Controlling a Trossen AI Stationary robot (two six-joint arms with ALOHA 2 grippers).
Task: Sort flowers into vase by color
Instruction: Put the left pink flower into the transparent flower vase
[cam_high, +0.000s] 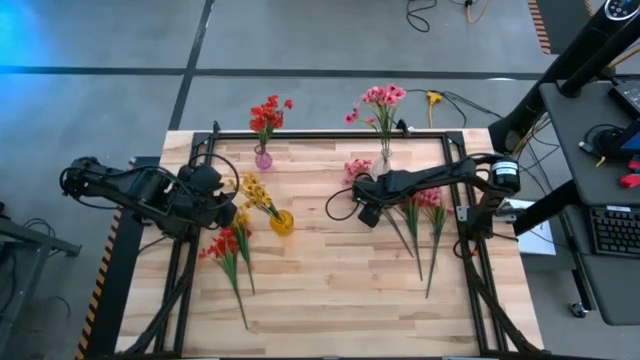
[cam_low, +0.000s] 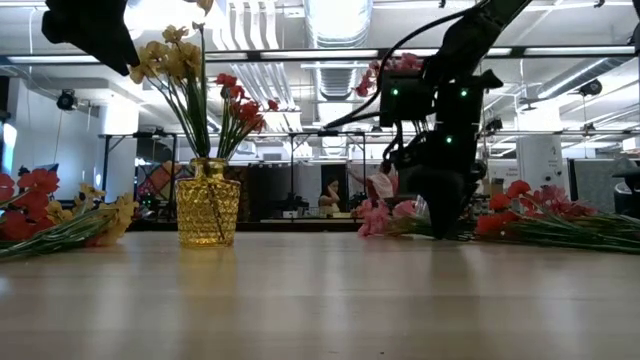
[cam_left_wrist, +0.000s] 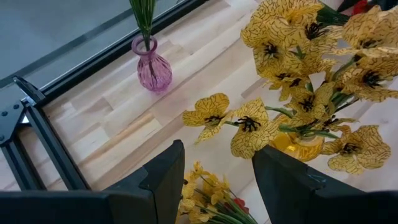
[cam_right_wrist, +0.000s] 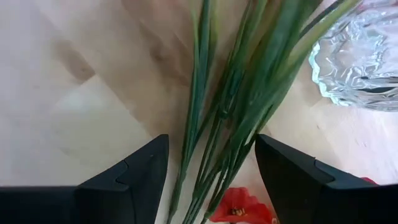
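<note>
My right gripper (cam_right_wrist: 211, 155) is open and low over the table near the clear vase (cam_right_wrist: 367, 56). Its fingers stand on either side of the green stems (cam_right_wrist: 236, 106) of a sprig lying on the wood, with pink blossoms (cam_high: 357, 169) showing beside the gripper (cam_high: 365, 212). My left gripper (cam_left_wrist: 217, 168) is open, raised above the table (cam_high: 228, 205), beside the yellow vase (cam_high: 282, 222) that holds yellow flowers (cam_left_wrist: 311, 68). Red flowers (cam_high: 268, 115) stand in the purple vase (cam_left_wrist: 152, 68), and pink flowers (cam_high: 382, 98) in the clear vase (cam_high: 384, 160).
A bunch of red and yellow sprigs (cam_high: 226, 246) lies on the table in front of my left arm. Red and pink sprigs (cam_high: 426, 202) lie to the right of my right gripper, stems pointing to the near edge. A black frame (cam_high: 330, 134) borders the table.
</note>
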